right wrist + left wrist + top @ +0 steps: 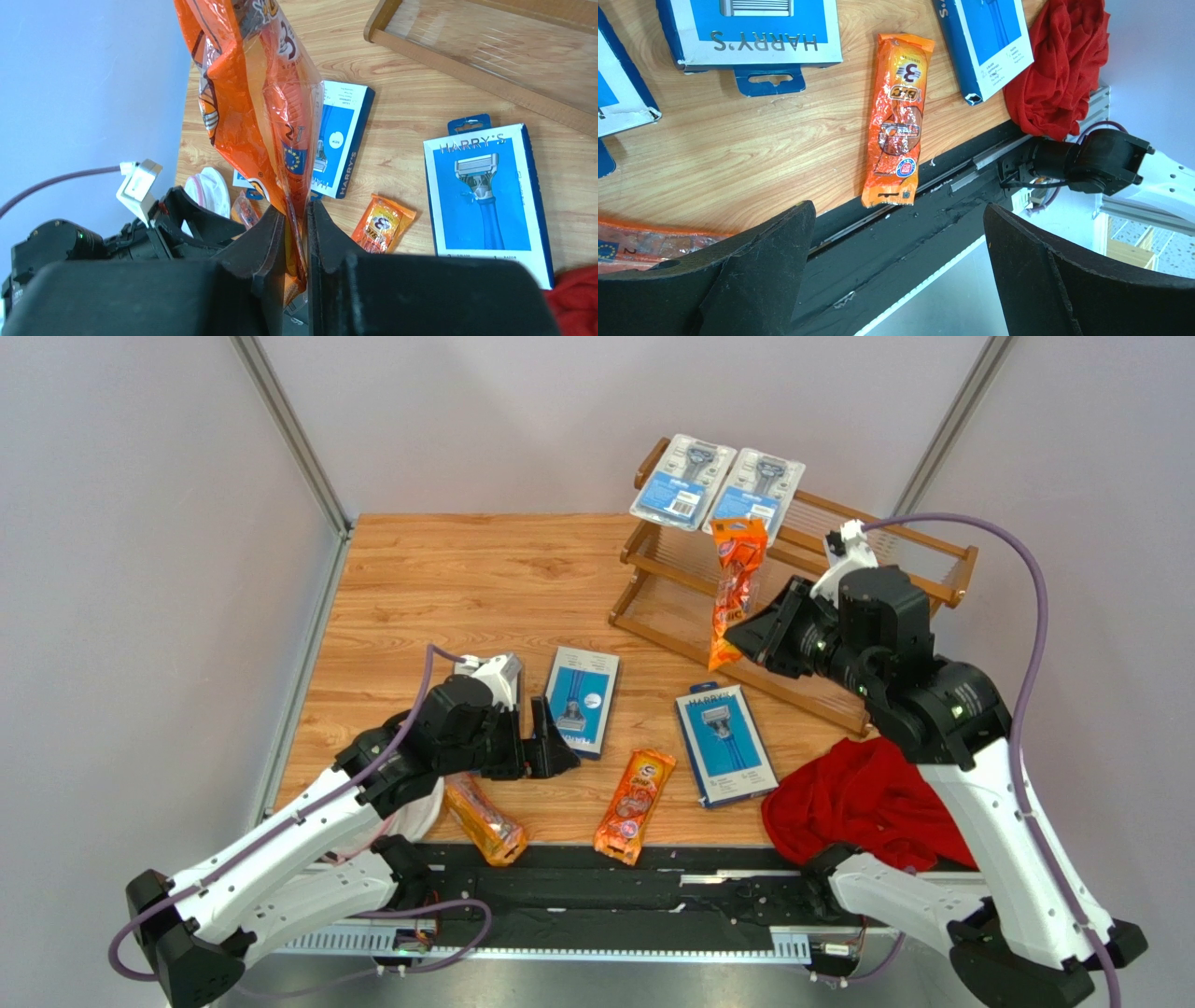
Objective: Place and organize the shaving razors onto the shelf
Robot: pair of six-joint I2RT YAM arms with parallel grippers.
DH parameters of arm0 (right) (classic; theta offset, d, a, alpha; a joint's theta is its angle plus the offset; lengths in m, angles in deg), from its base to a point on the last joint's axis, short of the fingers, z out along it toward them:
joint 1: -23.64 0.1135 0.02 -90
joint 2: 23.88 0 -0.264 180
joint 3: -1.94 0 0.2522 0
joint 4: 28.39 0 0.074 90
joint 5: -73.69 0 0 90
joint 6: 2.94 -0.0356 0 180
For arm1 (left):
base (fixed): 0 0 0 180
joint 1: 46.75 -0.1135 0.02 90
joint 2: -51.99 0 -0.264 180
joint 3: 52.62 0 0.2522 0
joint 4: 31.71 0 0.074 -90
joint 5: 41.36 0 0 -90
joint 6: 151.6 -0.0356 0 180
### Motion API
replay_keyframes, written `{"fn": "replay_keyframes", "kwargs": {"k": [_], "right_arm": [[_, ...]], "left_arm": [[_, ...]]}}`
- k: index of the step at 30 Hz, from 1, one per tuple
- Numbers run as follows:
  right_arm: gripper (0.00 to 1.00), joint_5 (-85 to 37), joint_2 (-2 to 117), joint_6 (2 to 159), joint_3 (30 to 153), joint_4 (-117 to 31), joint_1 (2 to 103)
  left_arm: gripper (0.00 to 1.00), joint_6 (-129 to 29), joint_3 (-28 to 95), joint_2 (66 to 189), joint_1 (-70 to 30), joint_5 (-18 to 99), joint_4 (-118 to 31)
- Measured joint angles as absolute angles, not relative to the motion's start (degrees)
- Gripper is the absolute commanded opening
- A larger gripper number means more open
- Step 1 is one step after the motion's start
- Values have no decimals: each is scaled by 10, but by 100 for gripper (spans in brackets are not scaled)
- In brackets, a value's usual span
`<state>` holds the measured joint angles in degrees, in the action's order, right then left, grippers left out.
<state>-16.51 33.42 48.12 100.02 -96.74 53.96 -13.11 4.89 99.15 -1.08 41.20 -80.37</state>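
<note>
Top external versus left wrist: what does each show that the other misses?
Only top external: the shelf with two blister packs on top, and the right gripper holding a hanging orange bag near it. Only left wrist: the left gripper plainly open and empty, plus readable HARRY'S lettering. Both: the flat orange bag, the blue boxes and the red cloth.

Your shelf (pixel 673 595) stands at the far right of the counter (pixel 463 574), two blister packs (pixel 683 479) lying on its top tier's left end. Before it, leftward, lie three boxes (pixel 724 742) side by side; nearer you, two bags (pixel 634 804), the cloth (pixel 870 798) to their right.
</note>
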Motion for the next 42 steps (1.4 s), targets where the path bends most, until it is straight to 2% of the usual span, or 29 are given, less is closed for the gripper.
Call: {"fn": "replay_keyframes", "kwargs": {"k": [12, 20, 32, 42], "right_arm": [[0, -385, 415, 485, 1028, -917, 308], [0, -479, 453, 456, 1028, -853, 202], [1, -531, 532, 429, 1033, -807, 114], [5, -549, 596, 405, 1058, -783, 99]], "left_arm": [[99, -131, 33, 992, -11, 411, -804], [99, -130, 25, 990, -11, 409, -803], [99, -120, -6, 960, -11, 410, -804], [98, -118, -7, 932, -11, 414, -810]]}}
